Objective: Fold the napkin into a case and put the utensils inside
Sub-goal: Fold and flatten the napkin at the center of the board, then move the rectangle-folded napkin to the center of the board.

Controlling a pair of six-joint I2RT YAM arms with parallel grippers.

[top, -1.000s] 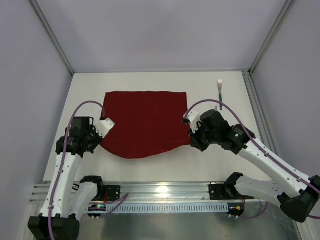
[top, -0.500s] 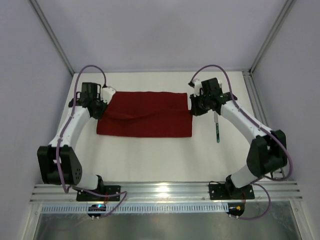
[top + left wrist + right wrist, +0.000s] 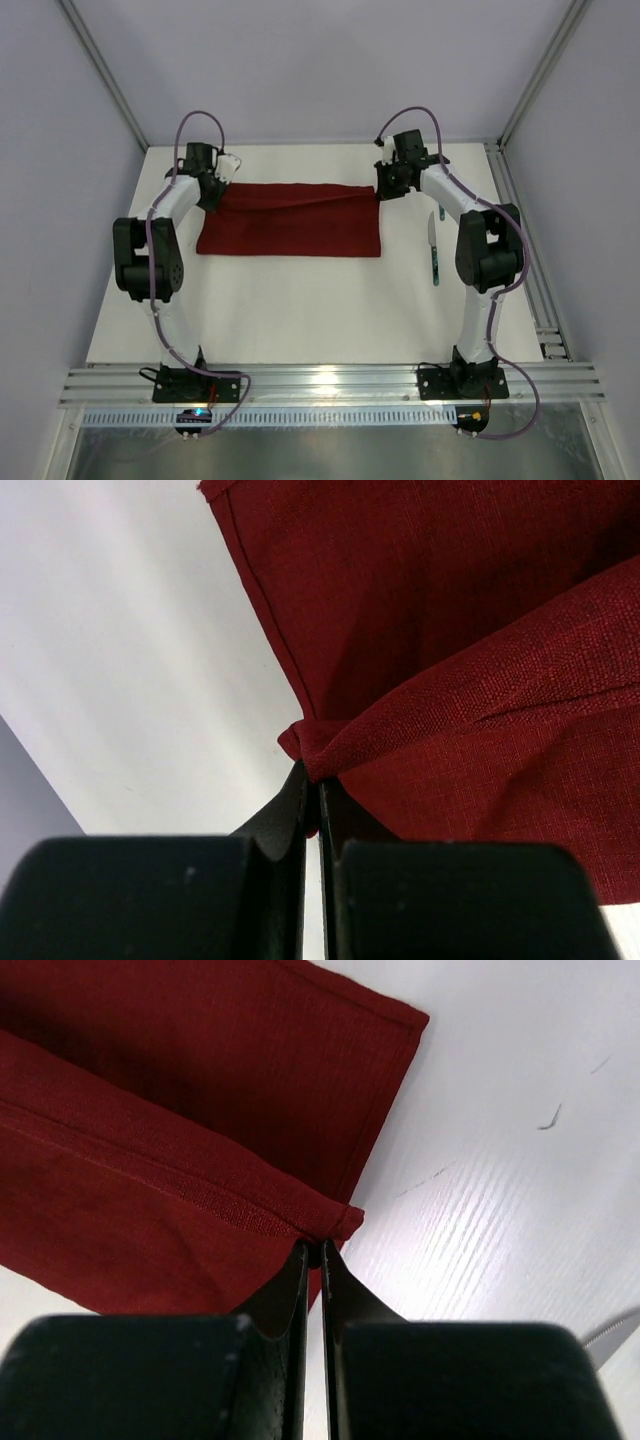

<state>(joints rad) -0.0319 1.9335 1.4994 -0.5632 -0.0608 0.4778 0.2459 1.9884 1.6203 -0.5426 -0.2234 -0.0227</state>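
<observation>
And over it goes! On the white table point(image 3: 300, 300), the dark red napkin point(image 3: 290, 222), spread open a second ago, now lies doubled into a wide band near the far edge, so the first fold looks done. The cloth is matte, coarse-woven and hemmed. The left gripper point(image 3: 312, 780) and right gripper point(image 3: 315, 1250) are each pinched tight on a carried corner. The slim teal-handled knife point(image 3: 435, 250) waits just to the right.

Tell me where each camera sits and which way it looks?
Top camera: above and behind the arms, looking down at the table; both arms show.
Left wrist camera: on the left arm, looking past its left gripper, pinching a napkin corner.
Right wrist camera: on the right arm, looking past the right gripper, pinching another corner.
Shared: all three see the red napkin.
</observation>
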